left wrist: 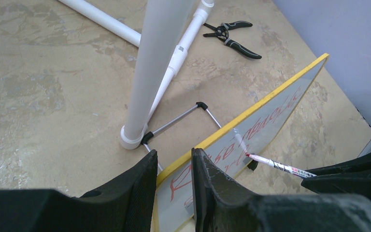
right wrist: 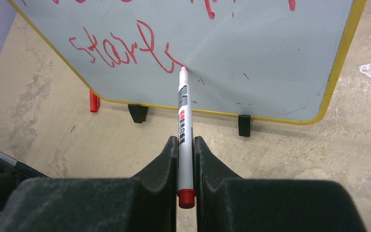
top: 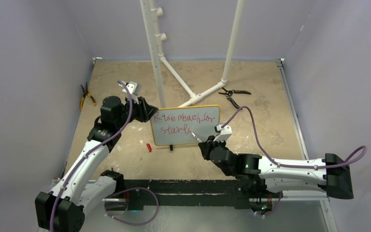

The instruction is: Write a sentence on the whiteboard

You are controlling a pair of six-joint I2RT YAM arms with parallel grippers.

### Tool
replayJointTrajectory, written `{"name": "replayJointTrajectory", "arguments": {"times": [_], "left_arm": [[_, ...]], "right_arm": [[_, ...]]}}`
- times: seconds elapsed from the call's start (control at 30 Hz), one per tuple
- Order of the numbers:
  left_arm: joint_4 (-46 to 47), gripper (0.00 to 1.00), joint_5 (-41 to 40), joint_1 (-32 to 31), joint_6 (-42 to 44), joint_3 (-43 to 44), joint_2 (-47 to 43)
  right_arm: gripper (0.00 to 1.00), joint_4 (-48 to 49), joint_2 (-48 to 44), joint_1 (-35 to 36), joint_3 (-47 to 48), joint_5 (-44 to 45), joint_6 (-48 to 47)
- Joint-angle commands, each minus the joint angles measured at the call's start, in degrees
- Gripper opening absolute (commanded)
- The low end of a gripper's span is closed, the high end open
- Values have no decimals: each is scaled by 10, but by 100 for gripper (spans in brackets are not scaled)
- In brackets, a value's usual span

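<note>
The left gripper [left wrist: 173, 162] pinches the standing whiteboard's [top: 207, 129] left edge at mid-table. The right gripper [right wrist: 187, 143] clamps a red marker [right wrist: 184, 108], its tip touching the board at the end of the sentence's [right wrist: 121, 50] second line.

White pipe stand [top: 157, 72] blocks passage directly behind the whiteboard [top: 207, 131]; desk [top: 280, 116] to its right lies open, apart from black pliers [top: 233, 95]

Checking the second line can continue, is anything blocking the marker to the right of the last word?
Nothing visible does. The marker, in the right end effector, touches the whiteboard, and the surface right of the sentence is blank.
</note>
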Motion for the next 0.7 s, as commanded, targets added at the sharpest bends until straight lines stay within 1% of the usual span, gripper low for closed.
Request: {"name": "replayJointTrajectory", "arguments": {"times": [0.0, 0.23, 0.47, 0.67], "left_arm": [[2, 30, 13, 0, -10, -6, -1], [2, 30, 12, 0, -9, -6, -2], [0, 30, 9, 0, -10, -6, -6], [0, 30, 8, 0, -10, -6, -6]], "right_arm": [[0, -30, -7, -3, 15, 25, 22], [0, 7, -4, -3, 8, -9, -11], [0, 41, 4, -2, 13, -22, -40], [0, 47, -21, 0, 9, -25, -54]]}}
